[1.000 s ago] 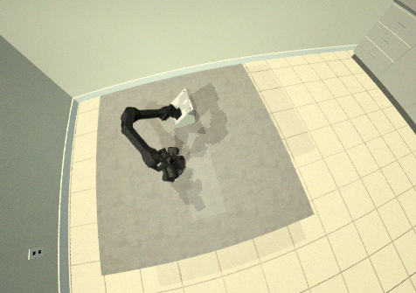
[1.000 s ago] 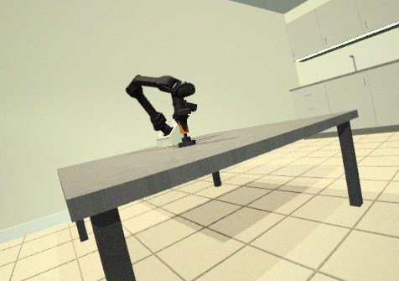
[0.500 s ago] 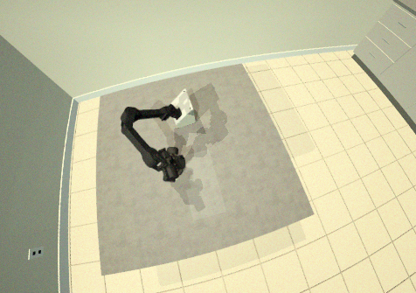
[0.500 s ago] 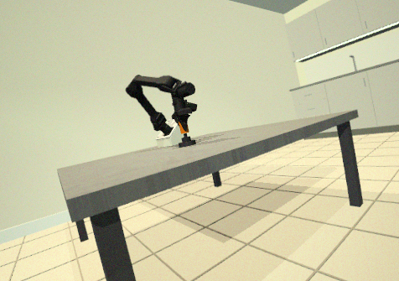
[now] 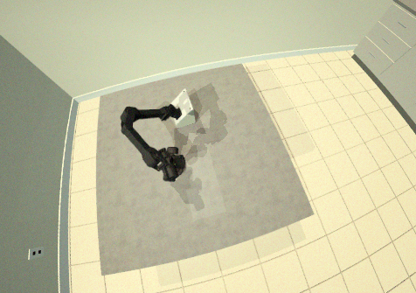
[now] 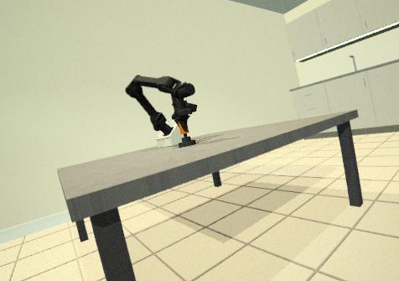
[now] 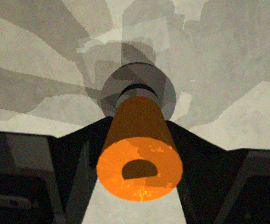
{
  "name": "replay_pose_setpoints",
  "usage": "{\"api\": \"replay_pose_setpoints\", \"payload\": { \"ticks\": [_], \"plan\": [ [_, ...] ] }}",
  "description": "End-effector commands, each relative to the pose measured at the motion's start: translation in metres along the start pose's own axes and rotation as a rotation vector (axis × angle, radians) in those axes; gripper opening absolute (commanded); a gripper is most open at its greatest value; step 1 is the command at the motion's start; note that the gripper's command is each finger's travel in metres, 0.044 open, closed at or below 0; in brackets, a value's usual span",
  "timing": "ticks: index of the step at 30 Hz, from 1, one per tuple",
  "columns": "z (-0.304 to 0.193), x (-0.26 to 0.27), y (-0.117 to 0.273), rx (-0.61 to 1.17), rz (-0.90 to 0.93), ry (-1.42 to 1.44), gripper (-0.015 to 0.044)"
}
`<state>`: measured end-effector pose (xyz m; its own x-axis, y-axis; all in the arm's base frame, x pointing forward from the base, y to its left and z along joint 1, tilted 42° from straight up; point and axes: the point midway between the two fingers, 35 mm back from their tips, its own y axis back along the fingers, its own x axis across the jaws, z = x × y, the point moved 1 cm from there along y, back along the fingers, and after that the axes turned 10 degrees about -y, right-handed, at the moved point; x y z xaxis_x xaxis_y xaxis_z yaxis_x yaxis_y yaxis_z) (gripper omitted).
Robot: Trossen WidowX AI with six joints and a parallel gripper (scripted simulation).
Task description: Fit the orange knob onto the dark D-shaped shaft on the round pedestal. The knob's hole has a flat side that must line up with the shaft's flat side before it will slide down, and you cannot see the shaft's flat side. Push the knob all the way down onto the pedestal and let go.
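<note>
The orange knob (image 6: 181,128) (image 7: 139,193) is upright between the fingers of my gripper (image 6: 183,126) (image 7: 138,123), which is shut on it. In the wrist view its D-shaped hole faces the camera, flat side toward the bottom and slightly higher at the right. The round dark pedestal (image 6: 187,143) (image 7: 164,95) stands below the knob. A short dark piece shows between knob and pedestal in the exterior view, so the knob is not down on the base. Whether the shaft's tip is inside the hole cannot be told. In the top view the arm hides knob and pedestal.
The arm's white base block (image 5: 186,119) (image 6: 165,142) stands behind the pedestal on the grey table (image 5: 245,190) (image 6: 126,165). The arm arches from it to the knob. Shadows of the arm fall across the table around the pedestal.
</note>
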<state>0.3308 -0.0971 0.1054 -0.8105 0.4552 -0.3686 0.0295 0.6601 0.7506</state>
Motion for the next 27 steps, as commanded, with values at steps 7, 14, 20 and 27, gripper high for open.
{"api": "replay_pose_setpoints", "payload": {
  "ticks": [7,14,20,27],
  "plan": [
    [0.0006,-0.001,0.0,0.001,-0.002,0.004,0.0],
    [0.001,-0.0018,0.0046,0.001,-0.002,0.004,0.0],
    [0.0015,-0.0031,0.0051,0.001,-0.002,0.172,0.0],
    [0.0009,-0.0035,0.0039,0.001,-0.002,0.214,0.0]
  ]
}}
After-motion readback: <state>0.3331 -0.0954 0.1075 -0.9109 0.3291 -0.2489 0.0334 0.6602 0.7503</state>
